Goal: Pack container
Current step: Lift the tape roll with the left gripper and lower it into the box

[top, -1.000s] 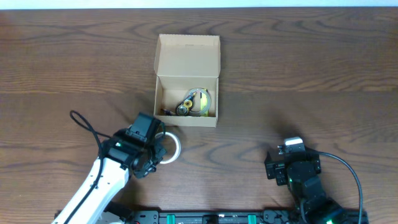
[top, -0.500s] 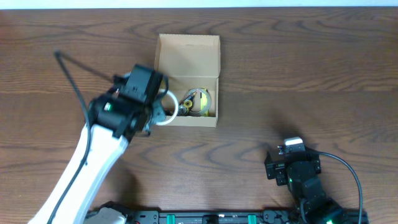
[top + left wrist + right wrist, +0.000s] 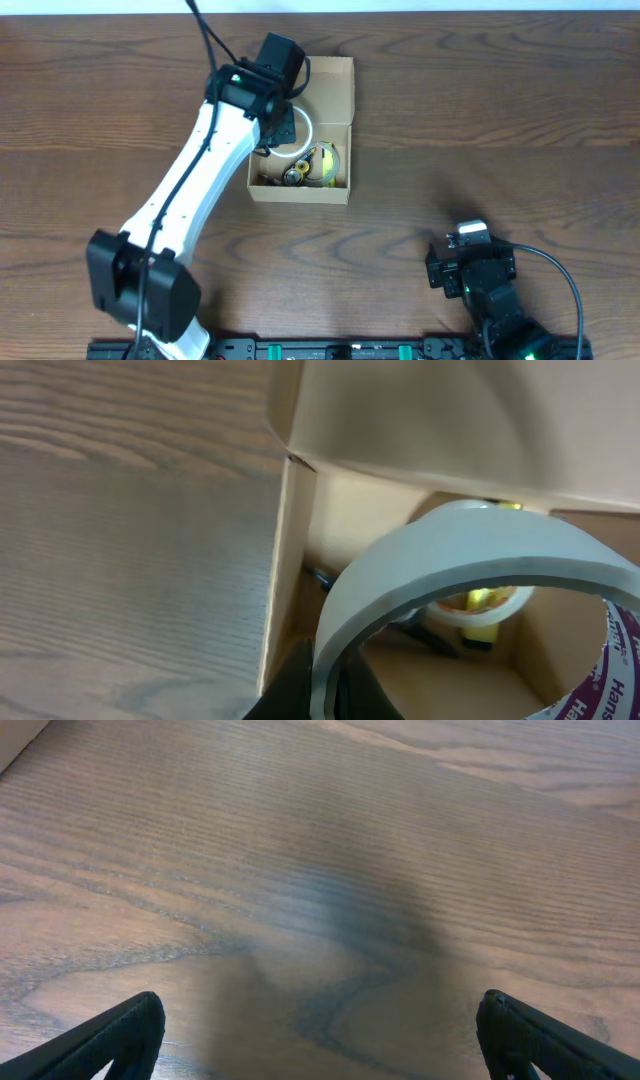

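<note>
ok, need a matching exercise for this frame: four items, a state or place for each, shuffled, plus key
Items
1. white tape roll
2. yellow tape roll
3. right gripper
4. container

States
A. lid flap open
B. open, holding nothing
C. lying inside the container
D. held by the left gripper over the container

Pairs: 1-D, 2-C, 3-B, 4-A

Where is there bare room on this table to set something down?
Bare table lies right of the container, beyond the right gripper, and left of the left arm. Crowded: the container itself, where the left gripper holds a tape roll over other items.
</note>
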